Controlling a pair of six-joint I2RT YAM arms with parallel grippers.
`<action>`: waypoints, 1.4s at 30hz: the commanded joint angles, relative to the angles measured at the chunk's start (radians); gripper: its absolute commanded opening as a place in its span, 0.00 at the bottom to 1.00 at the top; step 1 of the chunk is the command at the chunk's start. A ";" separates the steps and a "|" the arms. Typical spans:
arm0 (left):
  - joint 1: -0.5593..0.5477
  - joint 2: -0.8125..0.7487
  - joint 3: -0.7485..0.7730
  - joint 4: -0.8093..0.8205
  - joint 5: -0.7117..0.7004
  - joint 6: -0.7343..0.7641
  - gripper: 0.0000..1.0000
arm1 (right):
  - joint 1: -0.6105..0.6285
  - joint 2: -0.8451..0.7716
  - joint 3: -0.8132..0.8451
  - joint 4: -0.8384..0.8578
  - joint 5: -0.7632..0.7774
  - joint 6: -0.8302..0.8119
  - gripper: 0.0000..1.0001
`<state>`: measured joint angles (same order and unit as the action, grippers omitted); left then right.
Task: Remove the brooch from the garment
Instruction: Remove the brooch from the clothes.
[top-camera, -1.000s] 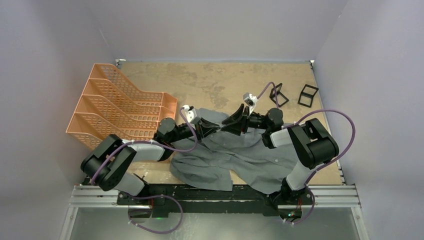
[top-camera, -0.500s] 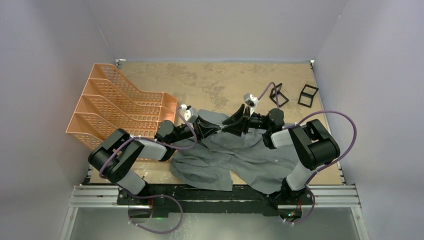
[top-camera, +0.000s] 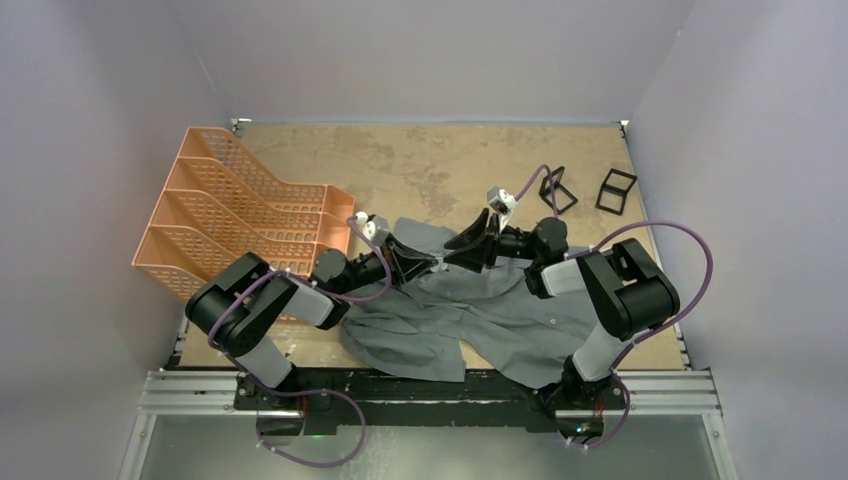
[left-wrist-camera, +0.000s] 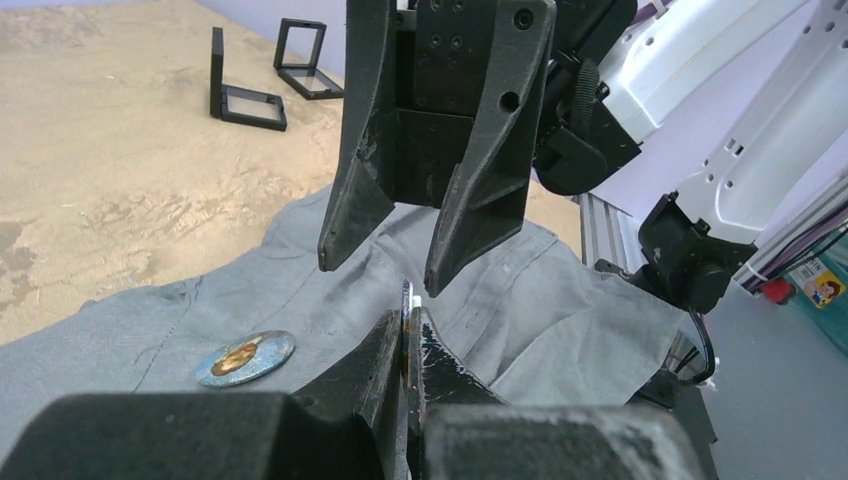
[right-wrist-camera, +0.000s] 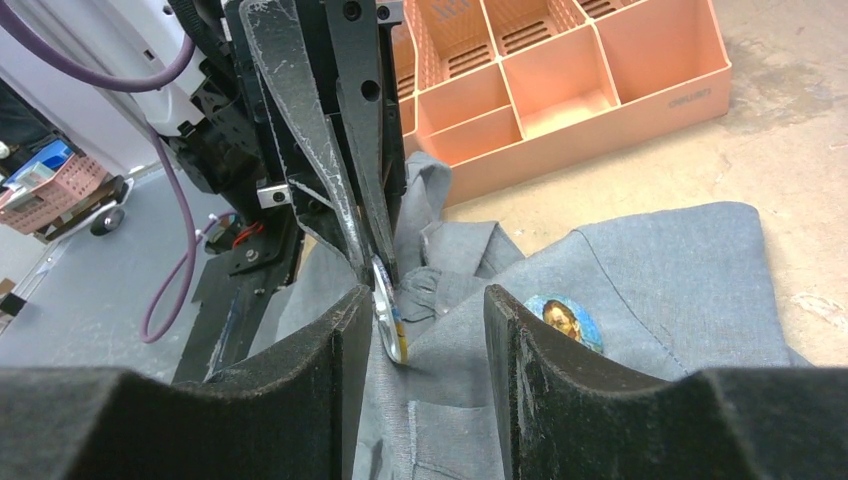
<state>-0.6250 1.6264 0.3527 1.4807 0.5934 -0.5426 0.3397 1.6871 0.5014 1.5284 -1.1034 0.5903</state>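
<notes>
The grey shirt (top-camera: 480, 320) lies crumpled on the table between the arms. My left gripper (left-wrist-camera: 407, 312) is shut on a round brooch (left-wrist-camera: 406, 298), held edge-on well above the shirt (left-wrist-camera: 520, 300). In the right wrist view this brooch (right-wrist-camera: 390, 325) is in the air, with the cloth behind it. A second brooch with a portrait on blue (left-wrist-camera: 245, 357) lies flat on the shirt; it also shows in the right wrist view (right-wrist-camera: 565, 320). My right gripper (right-wrist-camera: 425, 300) is open and empty, tip to tip with the left gripper (top-camera: 432, 262), its fingers either side of the held brooch.
An orange plastic organizer (top-camera: 240, 220) with several slots stands at the left, close to the left arm. Two small black frame stands (top-camera: 557, 190) (top-camera: 617, 190) sit at the back right. Grey walls enclose the table.
The left arm's elbow has swung right and its wrist has drawn slightly back to the left, still shut on the brooch. The right arm has barely moved.
</notes>
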 joint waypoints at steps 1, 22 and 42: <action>-0.003 -0.002 -0.013 0.294 -0.035 -0.038 0.00 | 0.023 -0.015 0.003 0.504 0.015 -0.019 0.48; 0.036 -0.094 0.038 0.253 -0.131 -0.034 0.00 | 0.025 -0.021 0.034 0.502 0.207 0.100 0.51; 0.031 -0.094 0.085 0.299 -0.166 -0.093 0.00 | 0.054 -0.046 0.069 0.503 0.249 0.153 0.50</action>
<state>-0.5896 1.5635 0.3977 1.4796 0.4397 -0.6006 0.3862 1.6794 0.5396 1.5288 -0.8707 0.7341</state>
